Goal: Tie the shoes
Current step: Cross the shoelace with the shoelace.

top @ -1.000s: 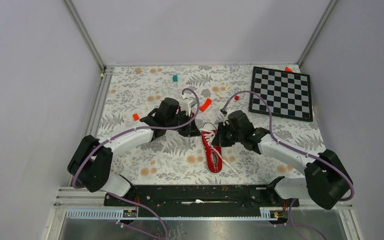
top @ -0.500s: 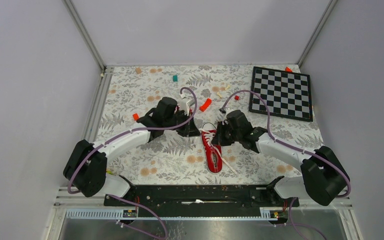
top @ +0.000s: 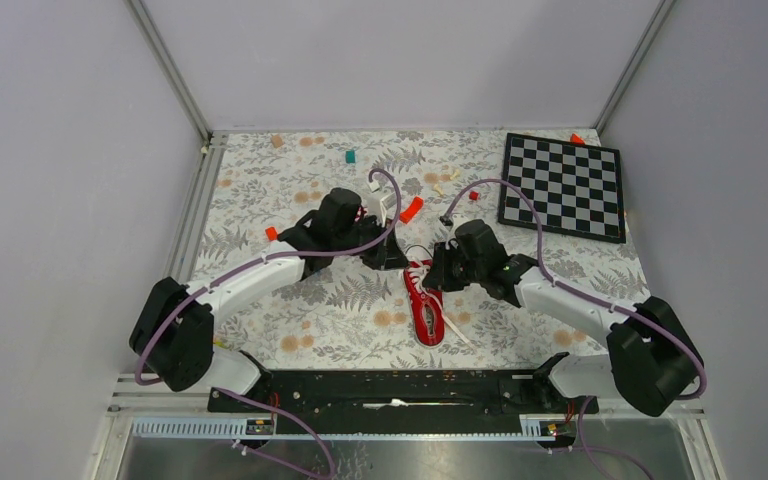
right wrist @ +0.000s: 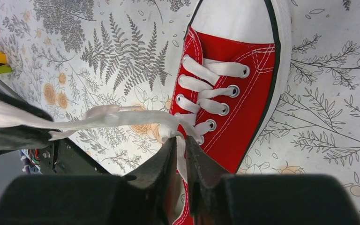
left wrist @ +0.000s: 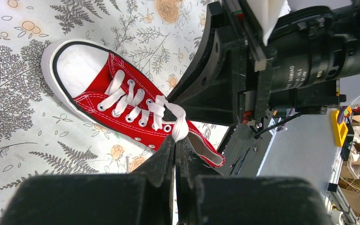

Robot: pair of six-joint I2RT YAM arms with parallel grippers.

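My left gripper (left wrist: 175, 141) has its fingers pressed together on the white lace (left wrist: 180, 127), nipping it right at the tips where the strand leaves the top eyelets of the red shoe (left wrist: 98, 91). From those tips the shoe lies just ahead and to the left, flat on its sole on the floral cloth (left wrist: 23, 108). Its white toe cap (left wrist: 77, 61) is the part farthest from my fingers, and its open heel end passes just to the right of them. My right gripper (right wrist: 178, 143) meets the same bunch of lacing from the other side. Its fingers stand a narrow slit apart with a strand of lace lying in the slit, and I cannot tell whether they pinch it or only straddle it. Just ahead of those tips are the top eyelets, and farther ahead and to the right are the laced front and the toe cap. From the right fingertips a length of lace runs straight out to the left, above the cloth, to my left fingers at the edge of that view. Seen from above, my two sets of fingertips nearly meet over the laced front half of the shoe. A small red-orange piece (top: 411, 208) lies on the cloth just beyond my left fingers. The chessboard (top: 563, 185) lies well apart, beyond and to the right of my right fingers.
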